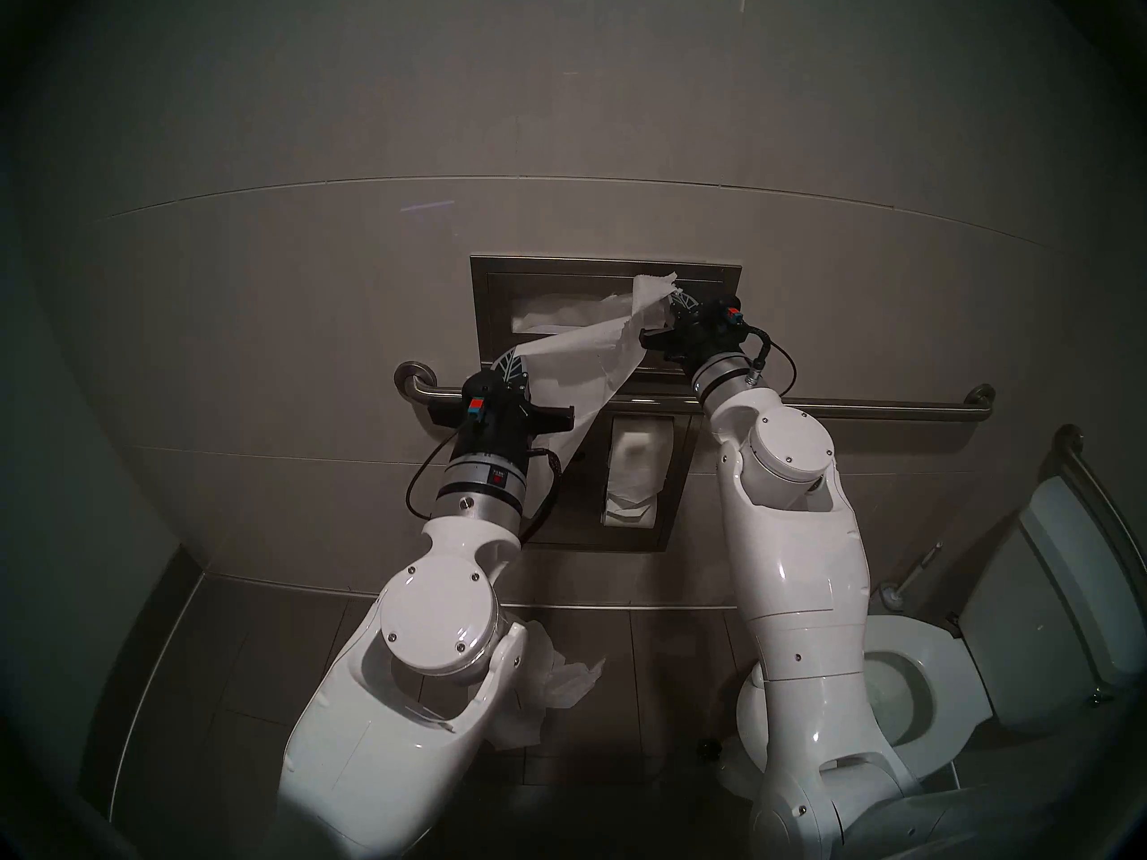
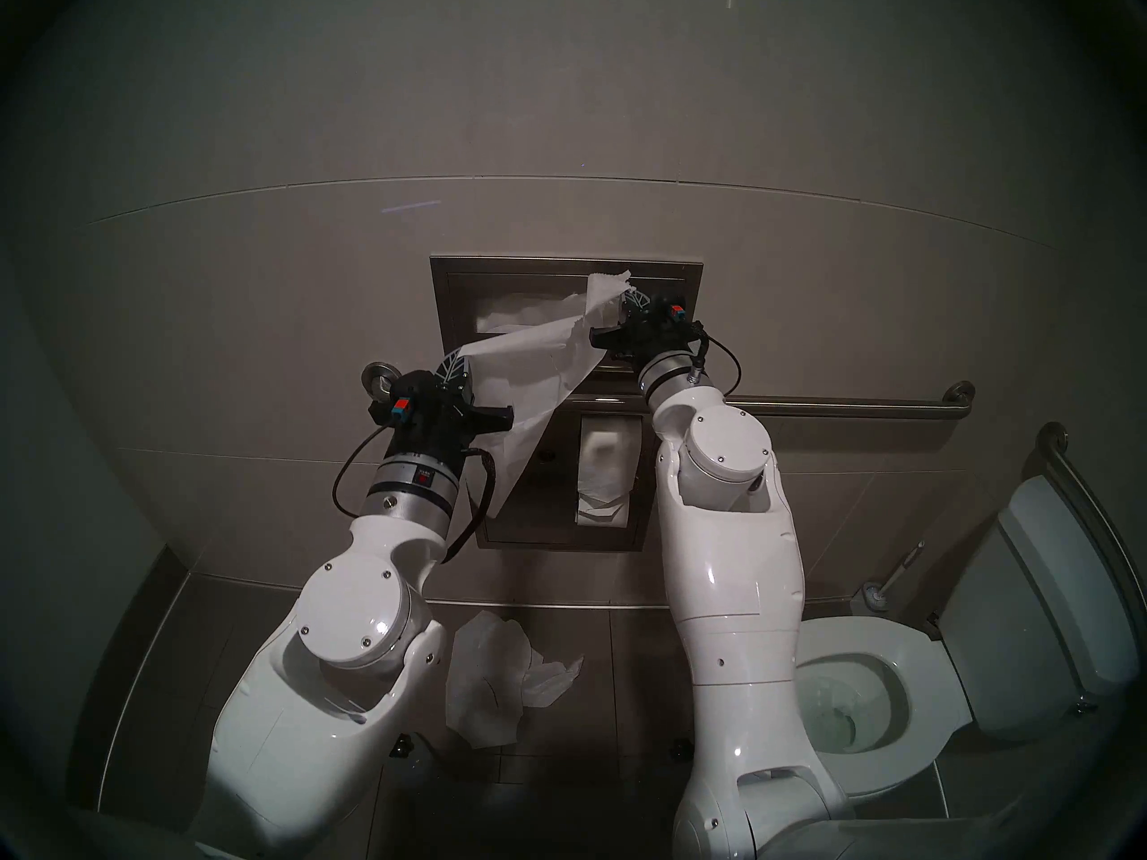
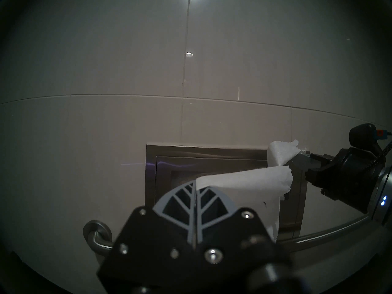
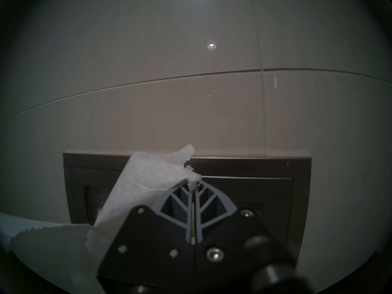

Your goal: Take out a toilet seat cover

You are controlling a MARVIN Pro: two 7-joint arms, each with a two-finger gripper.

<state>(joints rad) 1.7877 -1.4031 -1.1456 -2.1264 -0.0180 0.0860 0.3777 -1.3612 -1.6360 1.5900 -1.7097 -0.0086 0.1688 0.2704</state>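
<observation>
- In the head views, the toilet seat cover (image 1: pixel 577 368) is seen stretched as a slanted white sheet between the two grippers, in front of the steel wall dispenser (image 1: pixel 490 294), with a loose corner hanging toward 6 o'clock past the left wrist.
- The left gripper (image 3: pixel 194 186) is shown clenched in its own wrist view, the sheet's edge being pinched at the fingertips and draped away toward 3 o'clock.
- The right gripper (image 4: pixel 194 184) is likewise shown clenched on the sheet; a torn, ragged flap is seen rising toward 11 o'clock from its fingertips, a detail only coarsely visible from the head.
- White folded paper inside the dispenser slot (image 2: pixel 515 316) is visible only in the head views; in the wrist views the slot is dark or hidden by the sheet.
- The toilet-paper roll (image 1: pixel 639 480) in the lower recess, the crumpled paper on the floor (image 2: pixel 503 685) and the toilet (image 2: pixel 869 691) at 4 o'clock are shown by the head views alone.
- The grab bar (image 1: pixel 869 409) is seen along the wall below the dispenser; in the left wrist view only its flange end at 8 o'clock and a stretch at 4 o'clock appear.
- The right gripper's black body is also caught in the left wrist view, at 3 o'clock.
</observation>
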